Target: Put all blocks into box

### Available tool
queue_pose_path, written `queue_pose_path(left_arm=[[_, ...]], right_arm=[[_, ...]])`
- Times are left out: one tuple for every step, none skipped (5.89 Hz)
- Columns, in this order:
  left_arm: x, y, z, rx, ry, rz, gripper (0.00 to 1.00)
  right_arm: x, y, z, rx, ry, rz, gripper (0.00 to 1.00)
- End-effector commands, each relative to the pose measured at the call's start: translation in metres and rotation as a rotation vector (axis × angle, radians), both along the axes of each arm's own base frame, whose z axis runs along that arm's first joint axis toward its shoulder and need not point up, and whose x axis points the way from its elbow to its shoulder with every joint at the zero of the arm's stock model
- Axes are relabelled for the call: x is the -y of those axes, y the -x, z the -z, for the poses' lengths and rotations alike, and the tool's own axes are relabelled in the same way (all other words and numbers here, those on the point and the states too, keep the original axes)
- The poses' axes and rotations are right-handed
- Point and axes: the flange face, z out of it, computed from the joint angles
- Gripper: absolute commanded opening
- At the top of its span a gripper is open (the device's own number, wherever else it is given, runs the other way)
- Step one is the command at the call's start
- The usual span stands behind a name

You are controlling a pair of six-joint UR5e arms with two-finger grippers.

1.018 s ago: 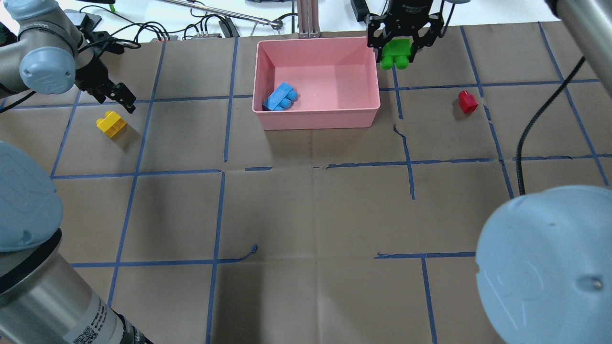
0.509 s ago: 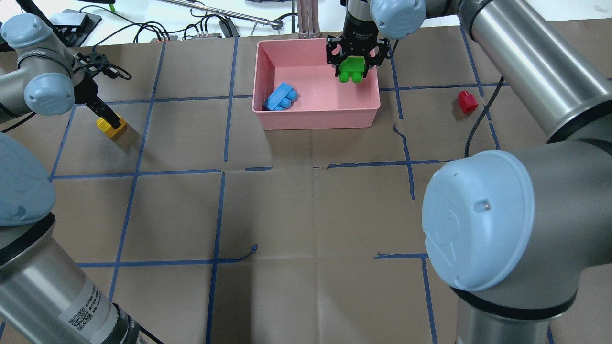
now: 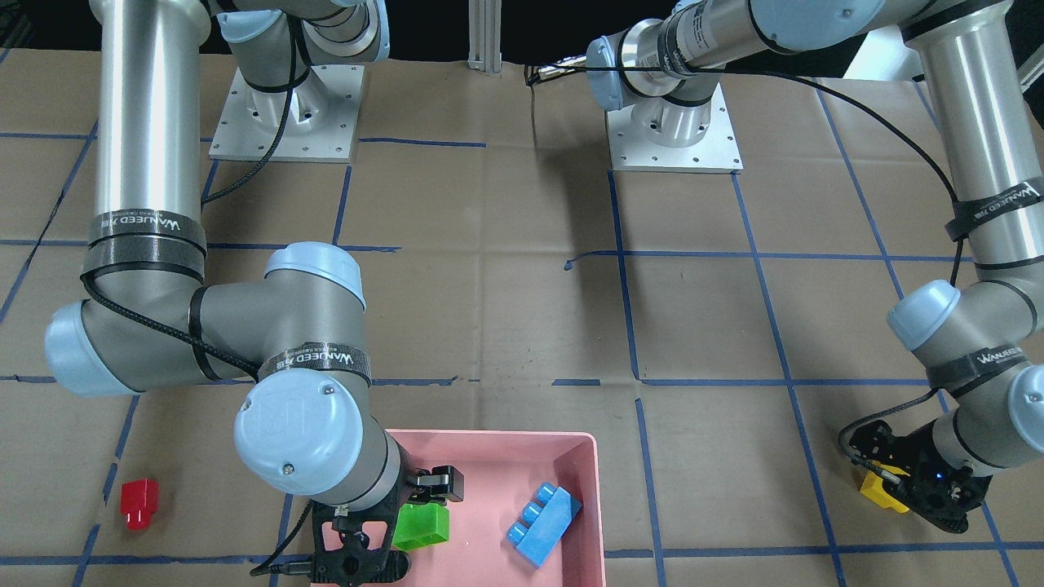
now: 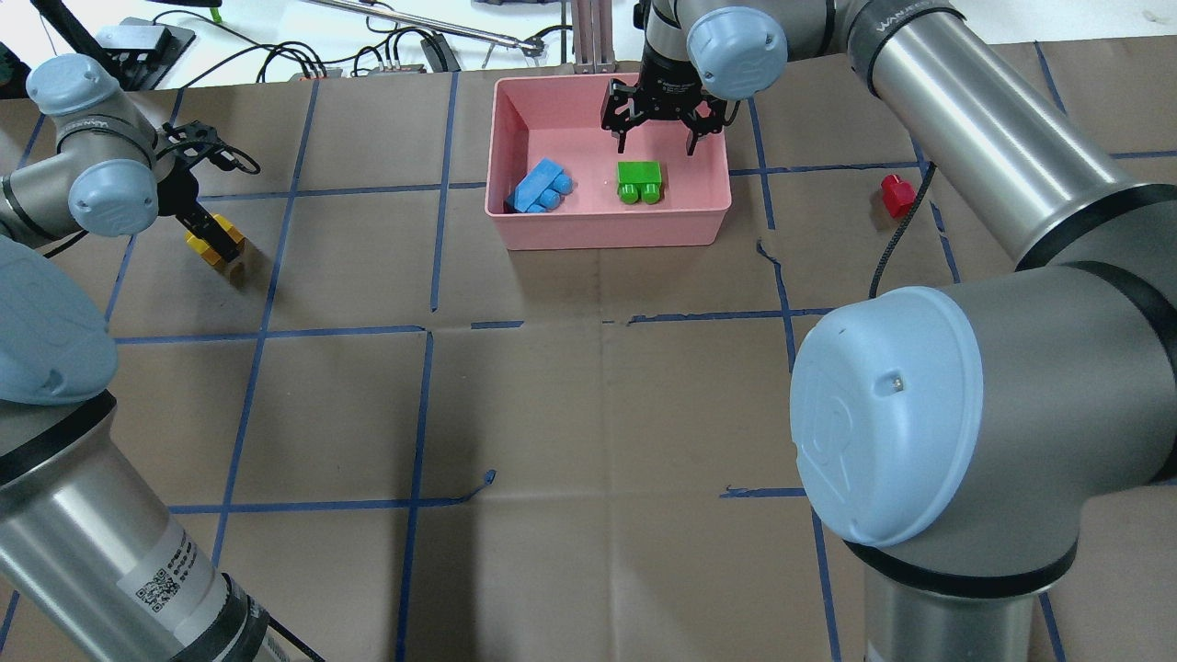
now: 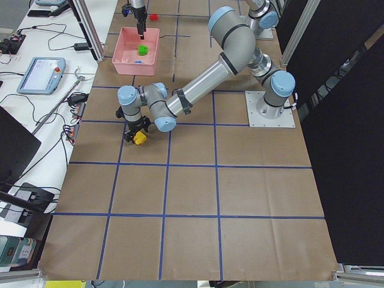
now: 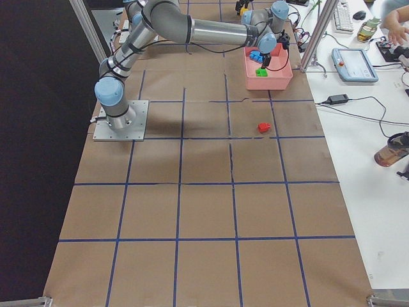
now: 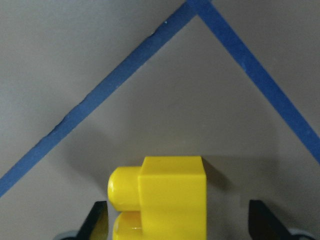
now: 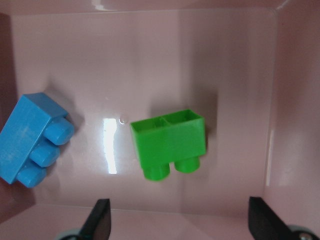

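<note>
The pink box stands at the far middle of the table. Inside it lie the light-blue block at the left and the green block near the middle; both show in the right wrist view, green and blue. My right gripper hangs open and empty just above the green block. The red block lies on the table to the right of the box. The yellow block lies at the far left. My left gripper is open and straddles it, fingers on either side.
Cables and tools lie beyond the table's far edge. A black cable hangs from my right arm near the red block. Blue tape lines grid the brown paper. The right arm's elbow fills the near right.
My right gripper moved left over the box, opened and let go of the green block, which now lies on the box floor. My left gripper came down around the yellow block.
</note>
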Motion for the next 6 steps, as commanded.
queue_pose_path(left_arm=[[0.000, -0.004, 0.007, -0.009, -0.007, -0.008, 0.87], [0.000, -0.004, 0.007, -0.009, -0.007, -0.011, 0.74], [0.000, -0.003, 0.004, -0.008, -0.004, -0.021, 0.35], [0.004, -0.002, -0.008, -0.023, 0.024, -0.067, 0.26], [0.007, 0.005, -0.016, -0.042, 0.024, -0.123, 0.12], [0.006, 0.014, -0.029, -0.047, 0.013, -0.176, 0.00]], right_arm=[[-0.002, 0.010, -0.027, -0.007, 0.030, 0.007, 0.99], [-0.010, 0.030, -0.053, -0.018, 0.014, -0.020, 1.00], [-0.005, 0.076, -0.071, -0.066, 0.028, -0.058, 0.99], [0.002, 0.138, -0.070, -0.072, 0.010, -0.124, 0.99], [0.009, 0.197, -0.064, -0.071, 0.004, -0.222, 0.99], [0.013, 0.242, -0.057, -0.071, 0.002, -0.279, 0.99]])
